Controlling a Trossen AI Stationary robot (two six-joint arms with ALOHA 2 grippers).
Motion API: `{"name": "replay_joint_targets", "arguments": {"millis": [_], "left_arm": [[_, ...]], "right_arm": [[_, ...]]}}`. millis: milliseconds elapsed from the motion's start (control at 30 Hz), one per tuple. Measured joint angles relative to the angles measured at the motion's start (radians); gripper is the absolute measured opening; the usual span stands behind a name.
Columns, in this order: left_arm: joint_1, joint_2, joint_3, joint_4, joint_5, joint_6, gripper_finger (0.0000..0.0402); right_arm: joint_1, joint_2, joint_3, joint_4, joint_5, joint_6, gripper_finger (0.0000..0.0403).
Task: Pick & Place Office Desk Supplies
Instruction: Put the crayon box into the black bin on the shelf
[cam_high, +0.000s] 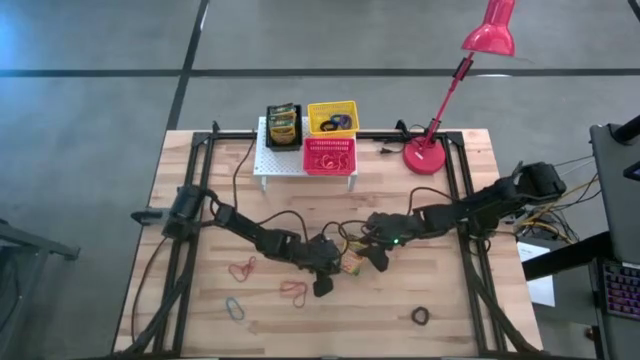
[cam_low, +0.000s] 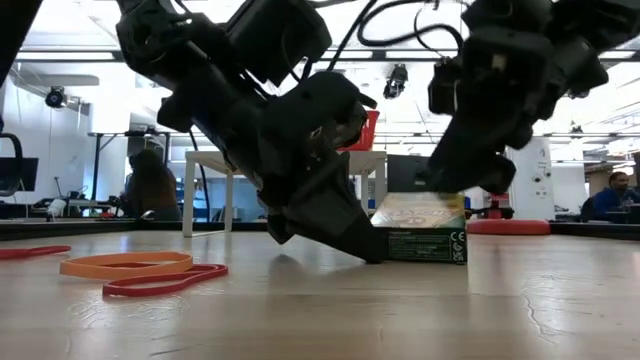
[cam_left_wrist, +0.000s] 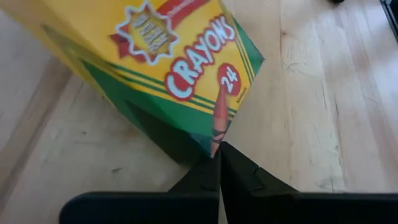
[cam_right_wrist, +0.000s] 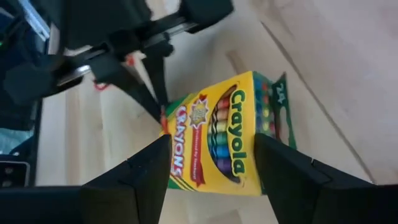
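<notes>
Centrally on the wooden table (cam_high: 200, 320), the left gripper (cam_left_wrist: 217, 163) has its two dark fingers pressed together, their tips meeting at a corner of the crayon box (cam_right_wrist: 219, 144); whether that corner is pinched between them cannot be told. Opposite, the right gripper (cam_right_wrist: 211, 163) stands partly open, one finger on each side of the same box, which lies on the tabletop between the two arms. Near the left arm lie coloured elastic loops: a red one (cam_high: 242, 268), another red one (cam_high: 293, 291) and a bluish one (cam_high: 234, 308), with a black loop (cam_high: 421, 317) farther toward the right. At the far edge, a white rack (cam_high: 270, 160) carries a black bin of crayon boxes (cam_high: 283, 125), a yellow basket (cam_high: 332, 117) and a pink-red basket (cam_high: 329, 156). Beside it stands a red desk lamp (cam_high: 425, 155). Beyond the table, a seated person (cam_low: 150, 190) shows in the room.
</notes>
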Motion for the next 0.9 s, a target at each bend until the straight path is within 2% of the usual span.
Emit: {"name": "replay_joint_targets", "arguments": {"millis": [133, 400, 500, 633, 767, 900], "left_arm": [[0.000, 0.000, 0.000, -0.001, -0.001, 0.000, 0.0002], [0.000, -0.003, 0.000, -0.014, -0.010, -0.003, 0.0002], [0.000, -0.026, 0.003, -0.096, -0.034, -0.003, 0.0002], [-0.010, -0.074, 0.004, -0.252, -0.109, -0.002, 0.0002], [-0.039, -0.121, -0.004, -0.364, -0.194, -0.002, 0.0002], [-0.073, -0.165, -0.012, -0.370, -0.224, 0.009, 0.0002]], "right_arm": [[0.022, 0.000, 0.053, -0.089, -0.002, -0.001, 0.0219], [0.099, -0.004, 0.143, -0.140, 0.022, -0.003, 0.0218], [0.131, 0.001, 0.169, -0.141, 0.022, -0.004, 0.0218], [0.165, 0.025, 0.187, -0.153, 0.075, -0.003, 0.0218], [0.175, 0.096, 0.217, -0.147, 0.082, -0.004, 0.0218], [0.175, 0.137, 0.258, -0.204, 0.086, -0.012, 0.0218]]}}
